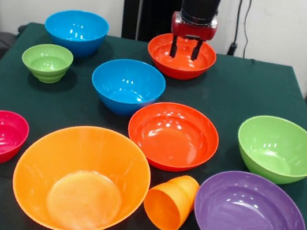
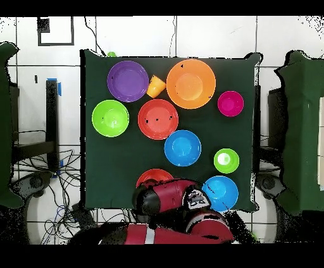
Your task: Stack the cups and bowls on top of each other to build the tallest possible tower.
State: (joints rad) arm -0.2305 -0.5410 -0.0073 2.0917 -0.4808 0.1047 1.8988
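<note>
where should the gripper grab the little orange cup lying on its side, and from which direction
Probably by its tapered side wall, coming straight down. The orange cup lies tipped over between the large orange bowl and the purple bowl, so its rim faces sideways. The open gripper could straddle the narrower end from above.

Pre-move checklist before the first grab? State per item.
1. Gripper open: ok, fingers apart.
2. Gripper over a bowl: ok, above the far red-orange bowl.
3. Bowl gripped: not ok, fingers hang inside, nothing held.
4. Tower started: not ok, every bowl sits alone on the table.
5. Orange cup upright: not ok, lying on its side between the large orange bowl and the purple bowl.
6. Finger contact with the bowl: cannot tell.
</note>
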